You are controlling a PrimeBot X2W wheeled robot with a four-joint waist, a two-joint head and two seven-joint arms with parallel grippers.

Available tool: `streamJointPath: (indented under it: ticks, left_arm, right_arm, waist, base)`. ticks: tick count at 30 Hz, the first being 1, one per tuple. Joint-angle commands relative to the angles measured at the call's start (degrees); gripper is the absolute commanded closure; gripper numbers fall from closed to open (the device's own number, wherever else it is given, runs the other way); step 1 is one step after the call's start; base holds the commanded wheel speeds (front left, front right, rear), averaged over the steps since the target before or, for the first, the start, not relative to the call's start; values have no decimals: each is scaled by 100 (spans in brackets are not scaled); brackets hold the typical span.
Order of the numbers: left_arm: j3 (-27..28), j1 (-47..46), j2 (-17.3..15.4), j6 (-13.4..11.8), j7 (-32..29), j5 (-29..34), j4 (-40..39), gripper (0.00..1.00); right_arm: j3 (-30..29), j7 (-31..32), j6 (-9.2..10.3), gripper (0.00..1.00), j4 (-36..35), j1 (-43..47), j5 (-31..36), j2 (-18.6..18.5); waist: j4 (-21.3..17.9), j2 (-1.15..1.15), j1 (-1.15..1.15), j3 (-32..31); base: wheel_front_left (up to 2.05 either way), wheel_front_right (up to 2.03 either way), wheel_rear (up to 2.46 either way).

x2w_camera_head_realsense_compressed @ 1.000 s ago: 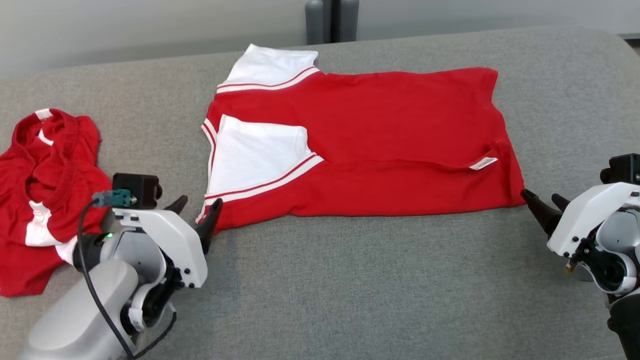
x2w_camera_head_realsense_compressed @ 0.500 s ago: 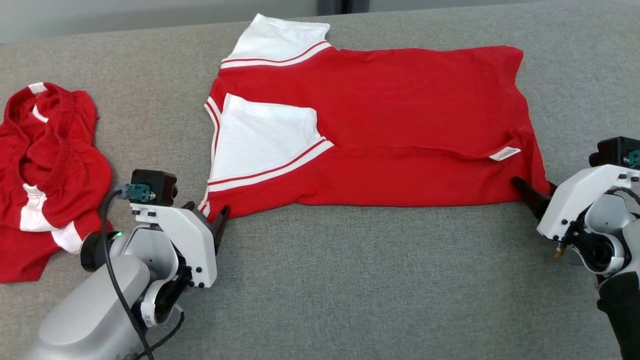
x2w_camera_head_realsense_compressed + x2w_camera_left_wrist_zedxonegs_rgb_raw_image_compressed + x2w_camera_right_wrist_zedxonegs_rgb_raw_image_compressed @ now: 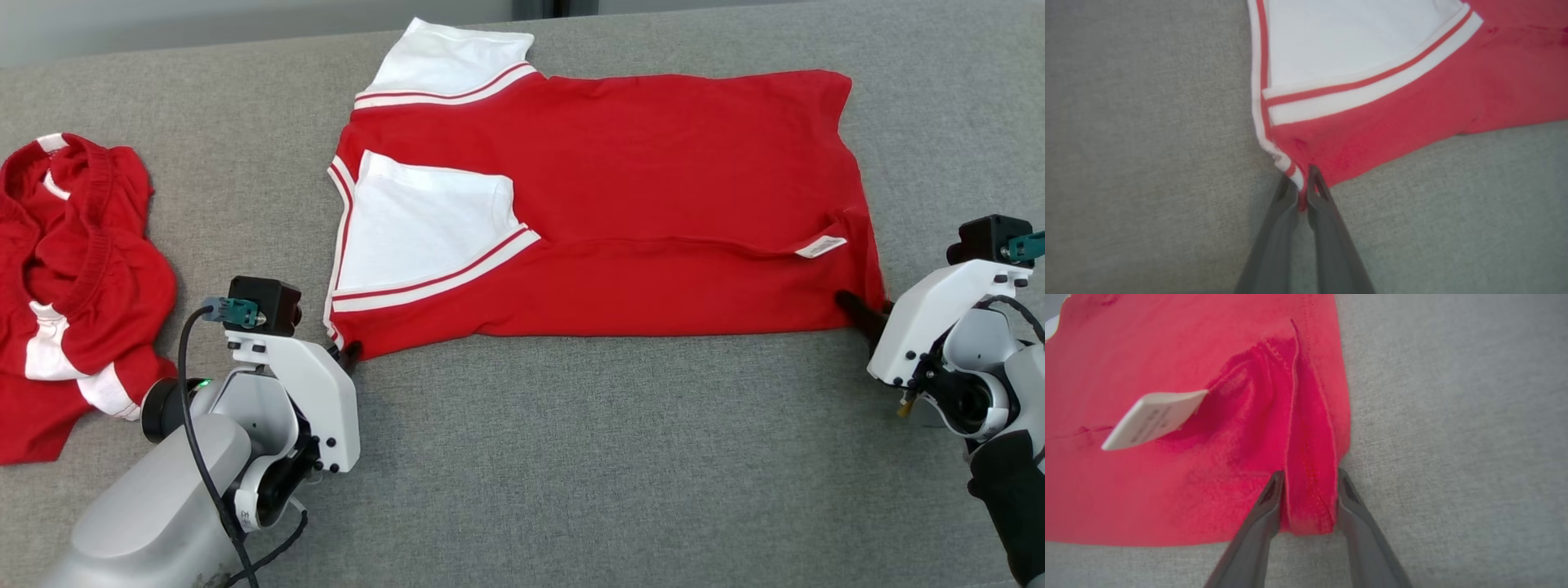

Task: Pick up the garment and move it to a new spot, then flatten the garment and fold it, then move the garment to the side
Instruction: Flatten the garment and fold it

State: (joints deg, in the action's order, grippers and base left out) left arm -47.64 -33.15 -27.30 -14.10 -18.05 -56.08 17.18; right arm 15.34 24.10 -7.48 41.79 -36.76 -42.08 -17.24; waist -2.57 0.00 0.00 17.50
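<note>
The red T-shirt [image 3: 653, 163] with white, red-striped sleeves lies flat and sideways on the grey cushion [image 3: 571, 457], collar end left, hem right, its near edge folded over the body, a white label showing by the hem.

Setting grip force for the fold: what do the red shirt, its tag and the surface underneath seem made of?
Red shirt: soft matte knit, probably cotton jersey; it lies limp with soft creases and a stitched hem. Tag: thin white label, woven or printed, stiffer; it juts off the cloth, faintly printed. Surface: grey matte upholstery fabric with a visible coarse weave.
</note>
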Motion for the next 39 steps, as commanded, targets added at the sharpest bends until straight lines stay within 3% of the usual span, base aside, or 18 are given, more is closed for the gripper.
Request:
streamJointPath:
  ticks: [1,11,18,30,39]
  left_arm:
    - [-19,-30,-29,36,16,-24,44,100]
    - [-51,105,-29,144,43,-80,46,100]
    - [-167,524,-322,95,-96,-143,-321,100]
    - [-302,1407,-923,-449,-298,-202,-1634,100]
    - [-375,1889,-969,-730,-225,-301,-2127,100]
  right_arm:
    - [85,24,-3,100,103,99,-46,60]
    - [266,-93,-2,100,68,139,-289,-67]
    - [376,128,-2,100,-241,536,-643,-310]
    - [77,448,-2,100,-924,1537,-970,-716]
    - [-494,571,-2,100,-1551,2459,-827,-686]
  waist:
    - [-1,0,0,-5]
    - [-16,0,0,-246]
    - [46,0,0,-700]
    - [350,0,0,-1069]
    - [466,0,0,-1166]
  base:
    - [0,0,0]
    - [0,0,0]
    - [0,0,0]
    - [0,0,0]
    - [0,0,0]
